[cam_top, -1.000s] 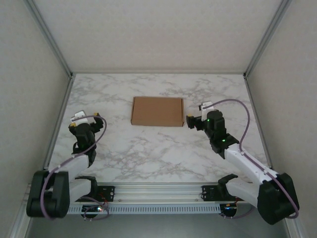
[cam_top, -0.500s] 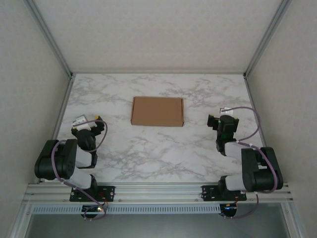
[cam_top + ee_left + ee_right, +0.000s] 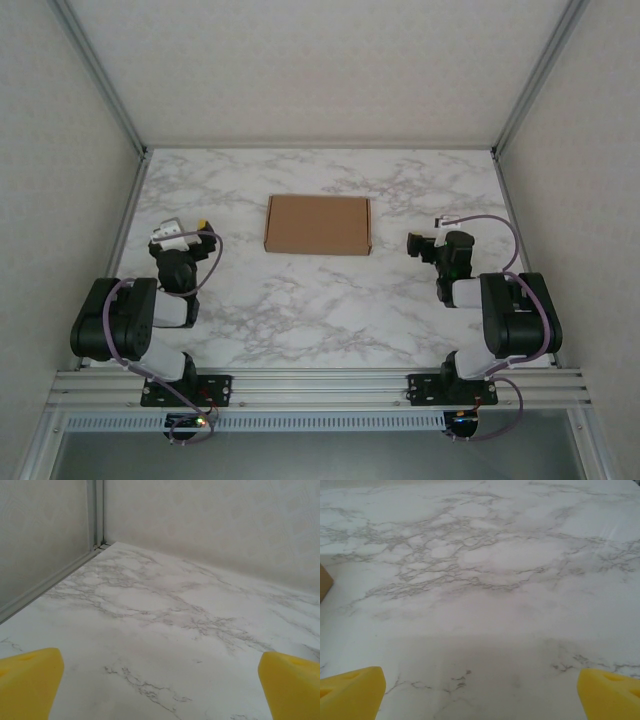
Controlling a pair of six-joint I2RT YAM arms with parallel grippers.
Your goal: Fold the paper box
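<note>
The paper box (image 3: 317, 224) is laid flat and closed on the marble table (image 3: 300, 310), toward the back.
Nothing is held. The left gripper (image 3: 183, 232) is seen well apart from the box on its left, its yellow fingertips (image 3: 30, 680) spread wide over the table. The right gripper (image 3: 418, 245) is seen near the box on its right, jaws wide too, and a brown corner of the box is caught at the left edge of the right wrist view.

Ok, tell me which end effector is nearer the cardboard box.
Right. The right end effector sits just to the right of the box; the left end effector is farther off on its left side.
</note>
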